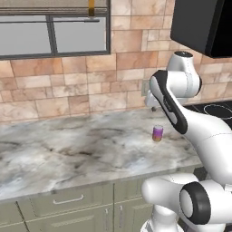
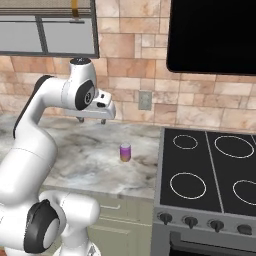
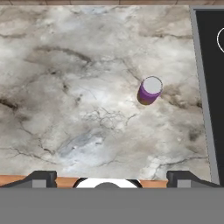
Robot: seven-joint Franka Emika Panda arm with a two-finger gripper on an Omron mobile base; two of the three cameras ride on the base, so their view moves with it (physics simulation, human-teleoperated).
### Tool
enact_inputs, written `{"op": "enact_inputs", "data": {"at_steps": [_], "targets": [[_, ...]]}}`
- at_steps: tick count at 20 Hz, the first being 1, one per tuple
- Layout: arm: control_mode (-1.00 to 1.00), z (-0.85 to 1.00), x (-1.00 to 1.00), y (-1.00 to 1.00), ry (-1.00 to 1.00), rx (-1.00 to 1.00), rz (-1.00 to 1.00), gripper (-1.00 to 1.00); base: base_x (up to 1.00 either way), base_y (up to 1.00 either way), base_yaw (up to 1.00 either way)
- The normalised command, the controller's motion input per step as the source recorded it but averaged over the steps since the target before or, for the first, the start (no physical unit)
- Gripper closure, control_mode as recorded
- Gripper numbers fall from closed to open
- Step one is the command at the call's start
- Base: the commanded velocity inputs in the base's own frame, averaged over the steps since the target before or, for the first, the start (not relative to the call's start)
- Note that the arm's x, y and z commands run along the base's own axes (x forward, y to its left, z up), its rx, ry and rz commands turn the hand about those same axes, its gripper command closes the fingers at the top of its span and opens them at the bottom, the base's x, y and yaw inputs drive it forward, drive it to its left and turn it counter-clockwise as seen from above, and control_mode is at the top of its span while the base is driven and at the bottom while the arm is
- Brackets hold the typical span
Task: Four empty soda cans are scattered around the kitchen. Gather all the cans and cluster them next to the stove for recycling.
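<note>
A purplish-pink soda can [image 1: 157, 133] [image 2: 125, 152] [image 3: 149, 90] stands upright on the marble counter [image 1: 68, 149], a short way left of the stove [image 2: 210, 175] [image 3: 210, 87]. My gripper [image 2: 91, 120] [image 3: 113, 177] hangs well above the counter near its front edge, pointing down, open with nothing between its fingers. In the hand view the can lies ahead of the fingertips and a little right of centre, with the stove's steel edge at the right.
A black microwave [image 2: 215, 35] [image 1: 204, 25] hangs over the stove. A window [image 1: 54, 31] sits above the counter's left part, and an outlet [image 2: 145, 100] is on the brick wall. Sage-green drawers [image 1: 68, 199] run below the counter's front edge.
</note>
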Motion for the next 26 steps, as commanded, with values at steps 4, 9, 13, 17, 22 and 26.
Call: {"op": "enact_inputs", "data": {"at_steps": [4,9,13,17,22,26], "targets": [[1.0,0.0,0.0,0.0,0.0,0.0,0.0,-1.0,0.02,0.0,0.0],[1.0,0.0,0.0,0.0,0.0,0.0,0.0,-1.0,0.17,-0.03,0.02],[1.0,0.0,0.0,0.0,0.0,0.0,0.0,-1.0,0.26,-0.26,0.04],[1.0,0.0,0.0,0.0,0.0,0.0,0.0,-1.0,0.37,-0.3,0.04],[1.0,0.0,0.0,0.0,0.0,0.0,0.0,-1.0,0.6,-0.37,0.01],[-1.0,-0.06,0.39,-0.33,0.13,0.01,0.0,-1.0,0.15,-0.1,0.0]]}}
